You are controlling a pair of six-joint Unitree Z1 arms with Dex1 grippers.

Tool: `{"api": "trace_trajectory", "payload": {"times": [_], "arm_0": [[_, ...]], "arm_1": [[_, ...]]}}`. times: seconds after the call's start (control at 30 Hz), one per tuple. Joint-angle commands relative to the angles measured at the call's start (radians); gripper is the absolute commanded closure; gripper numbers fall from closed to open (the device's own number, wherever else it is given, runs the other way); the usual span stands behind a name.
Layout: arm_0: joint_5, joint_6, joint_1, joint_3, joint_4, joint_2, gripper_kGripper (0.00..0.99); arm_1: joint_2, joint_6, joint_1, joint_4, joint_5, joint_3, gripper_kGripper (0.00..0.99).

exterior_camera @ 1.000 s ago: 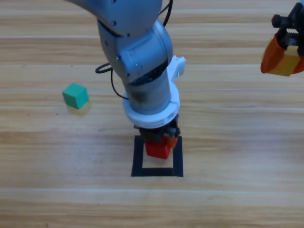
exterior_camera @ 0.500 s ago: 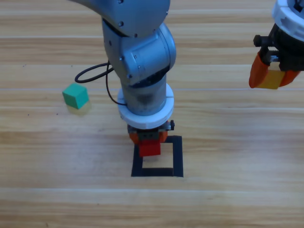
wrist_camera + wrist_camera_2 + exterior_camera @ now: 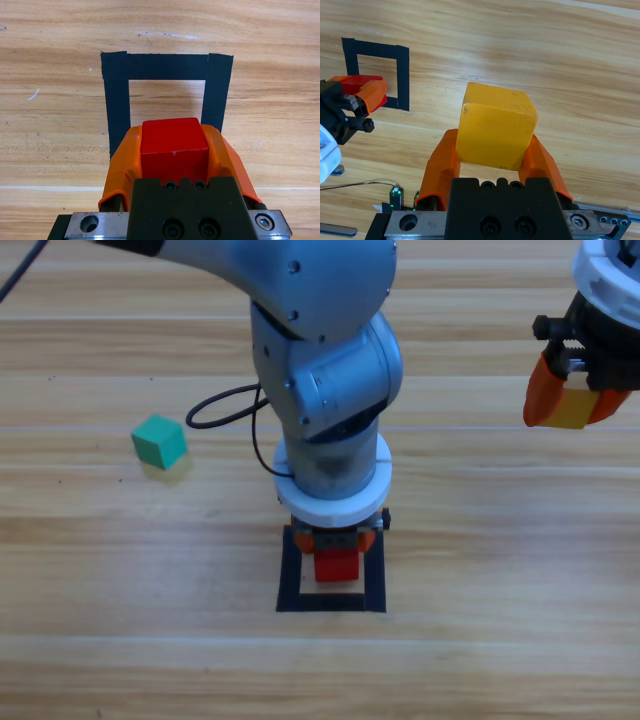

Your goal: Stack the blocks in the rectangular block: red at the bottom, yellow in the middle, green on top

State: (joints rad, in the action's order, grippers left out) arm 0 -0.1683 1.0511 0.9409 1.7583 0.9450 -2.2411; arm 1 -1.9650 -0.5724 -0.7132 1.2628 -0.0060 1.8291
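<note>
Red cube [image 3: 337, 566] is clamped between my left gripper's [image 3: 336, 543] two jaws, one on each side face, with the cube's front half standing proud of the tips. In the left wrist view the cube [image 3: 173, 149] hangs over the near edge of the black tape rectangle [image 3: 115, 95], whose open centre lies toward 12 o'clock. From above, the cube sits over the upper half of the rectangle [image 3: 375, 575]. I cannot tell whether it touches the wood yet.

Handling judgement: rigid, light, flat-faced and square-edged. It should not deform in the grip, but smooth faces could slip or twist if pinched off-centre. Best hold is on opposite side faces at mid-height, top left free for the next cube.

Yellow cube [image 3: 497, 125] is pinched the same way in my right gripper [image 3: 571, 405], raised at the table's 2 o'clock, well apart from the rectangle.

Green cube [image 3: 159, 441] lies free on the table [image 3: 480, 540] at 9 o'clock, well clear of both grippers.

Stack not yet begun; red placement is the step in hand.
</note>
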Motion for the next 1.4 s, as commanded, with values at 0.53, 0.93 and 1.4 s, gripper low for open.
{"api": "trace_trajectory", "payload": {"times": [0.53,0.93,1.4], "arm_0": [[-0.005,-0.022,0.022,0.000,-0.008,-0.081,0.935],[-0.007,-0.039,0.021,0.001,-0.023,-0.094,0.933],[-0.010,-0.059,0.016,-0.005,-0.029,-0.097,0.932]], "arm_1": [[-0.100,0.009,-0.002,-0.019,0.011,0.029,0.921],[-0.100,0.009,-0.002,-0.019,0.009,0.030,0.923],[-0.103,0.009,-0.002,-0.022,0.006,0.033,0.921]]}}
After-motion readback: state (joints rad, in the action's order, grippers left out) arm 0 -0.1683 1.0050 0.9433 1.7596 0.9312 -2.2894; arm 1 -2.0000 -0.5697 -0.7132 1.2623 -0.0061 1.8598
